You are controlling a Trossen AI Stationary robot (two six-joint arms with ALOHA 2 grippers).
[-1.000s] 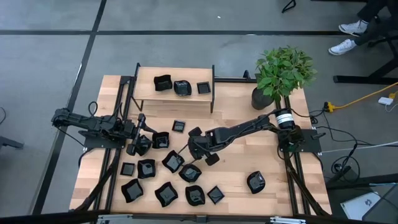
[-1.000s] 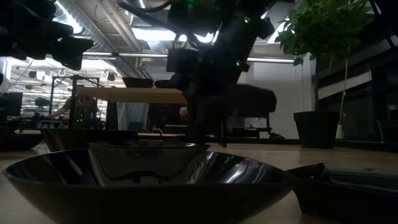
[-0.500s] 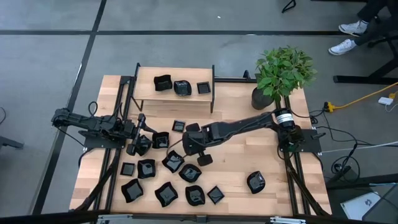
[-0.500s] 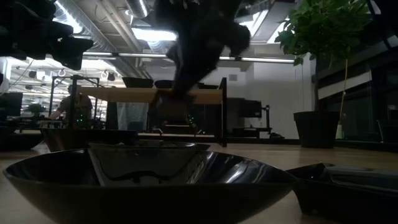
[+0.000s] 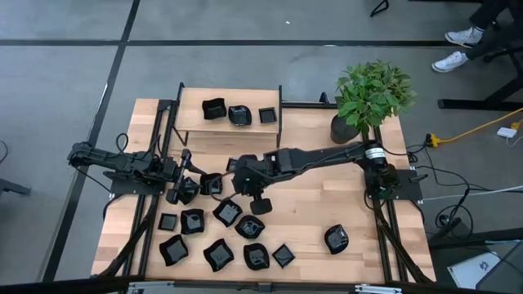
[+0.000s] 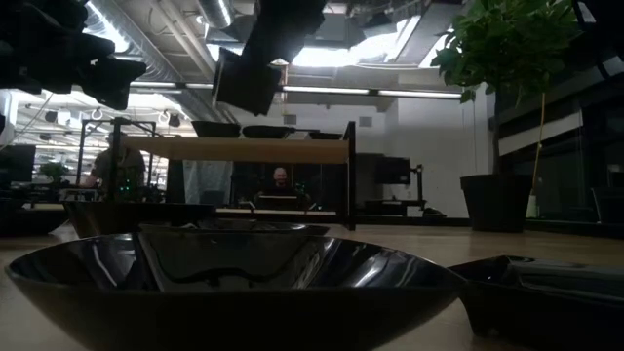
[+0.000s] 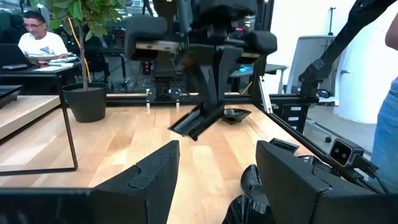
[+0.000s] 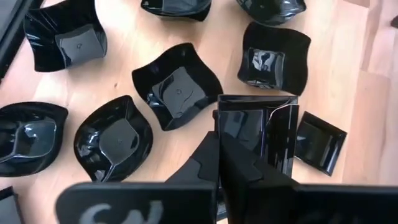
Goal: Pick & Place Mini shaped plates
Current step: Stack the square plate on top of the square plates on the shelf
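Several mini shaped plates [image 5: 214, 245] lie flat on the table's near left part, and three more [image 5: 238, 113] sit on the low wooden shelf [image 5: 196, 122] at the far side. My right gripper [image 5: 255, 194] hangs over the middle of the table, shut on a small square black plate [image 8: 256, 134], also seen in the left wrist view [image 7: 194, 123]. My left gripper [image 5: 174, 194] waits at the left, level and open, with nothing between its fingers [image 7: 155, 180]. My right gripper pinches the square plate's rim [image 8: 225, 124] on one side between its two fingers. The fingers slant down from above, coming from the table's right. The plate hangs tilted below the fingers [image 7: 211, 74], lifted clear of the table.
A potted plant [image 5: 368, 98] stands at the far right corner. One black plate [image 5: 336, 238] lies alone at the near right. Two plates [image 5: 211, 184] lie just in front of the left gripper. Bare wood [image 5: 327, 196] shows right of the middle. A person sits beyond the table [image 7: 38, 40].
My right gripper has risen well above the table, drifted a little toward the table's left and far side, and rolled. The square plate has gone up with it and now hangs tilted, clear of the plates below.
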